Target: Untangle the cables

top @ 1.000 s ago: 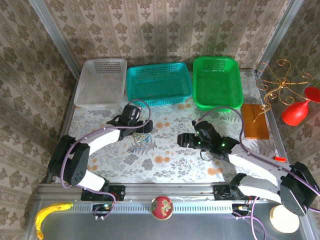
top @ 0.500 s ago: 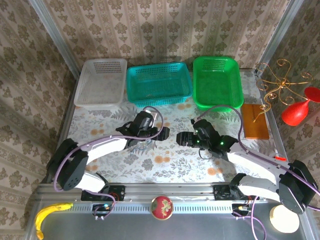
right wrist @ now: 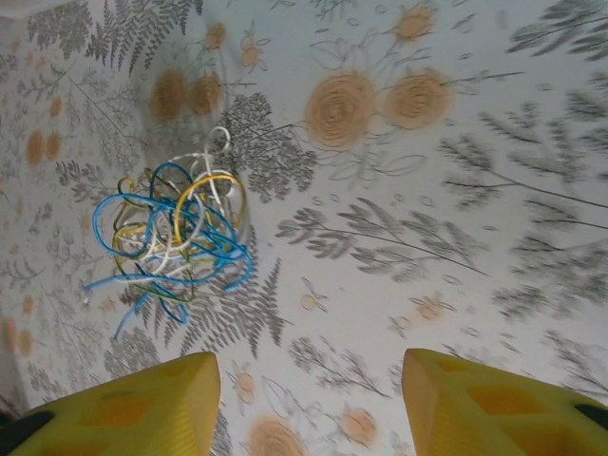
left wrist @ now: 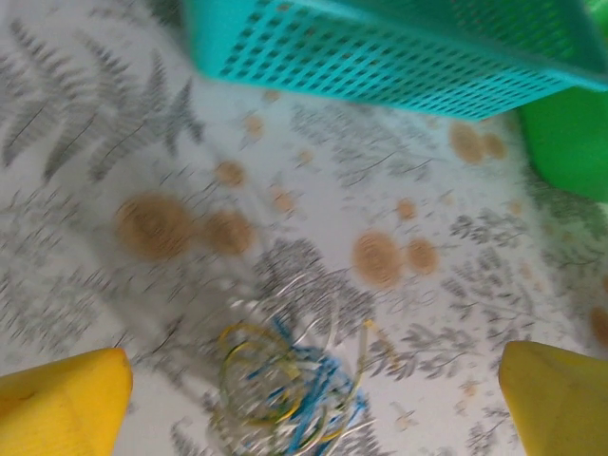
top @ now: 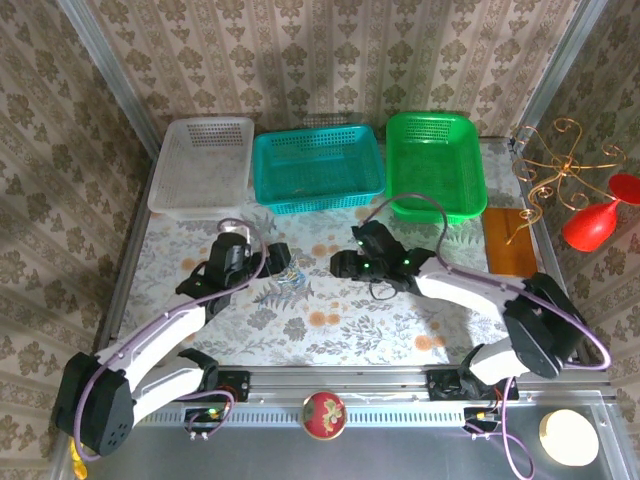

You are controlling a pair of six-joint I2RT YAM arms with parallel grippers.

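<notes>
The cables lie knotted on the flowered surface between the arms. The left end effector gapes wide and empty. The right end effector is part-open, also empty. I'd have each pinch one outer loop, then pull apart slowly.

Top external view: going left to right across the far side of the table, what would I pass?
white basket → teal basket → green basket → wooden board, which lies a little nearer than the baskets.
</notes>
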